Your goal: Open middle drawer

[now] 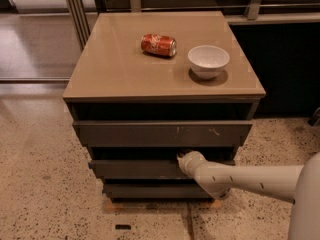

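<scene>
Camera view: gripper (185,157) at the top lip of the middle drawer (135,168).
The arm reaches in from the near right, its tip tucked into the dark gap under the scratched top drawer (150,133), probably because the handleless front offers only that edge to pull. Whether the jaws are open or closed I cannot tell. The middle drawer, second of three, looks not yet pulled out.

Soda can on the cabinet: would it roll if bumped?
Probably: the soda can lies on its side on the smooth cabinet top. Likely light, so a drawer jolt might shift it; the gripper is at the middle drawer.
</scene>
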